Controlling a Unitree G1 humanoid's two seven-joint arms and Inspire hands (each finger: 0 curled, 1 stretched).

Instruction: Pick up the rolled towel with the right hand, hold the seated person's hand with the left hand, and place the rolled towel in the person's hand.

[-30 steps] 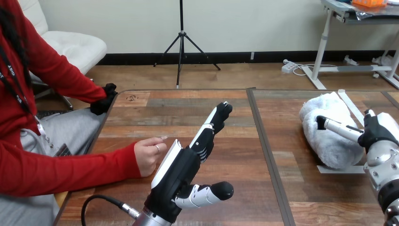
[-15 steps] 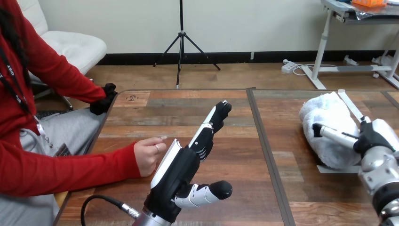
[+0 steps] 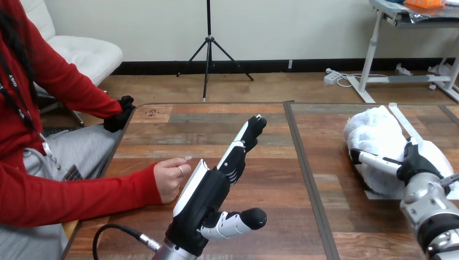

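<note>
The left hand (image 3: 203,197) stands over the table (image 3: 216,122) with its fingers (image 3: 243,141) straight and spread wide, thumb splayed to the side, holding nothing. The person's hand (image 3: 169,179) rests just beside the back of that hand, loosely curled; whether they touch is unclear. Well apart from those fingers, the rolled towel (image 3: 376,132) lies on the table. The right hand (image 3: 415,162) is against it, one straight finger (image 3: 373,160) laid across its near side, not closed round it.
</note>
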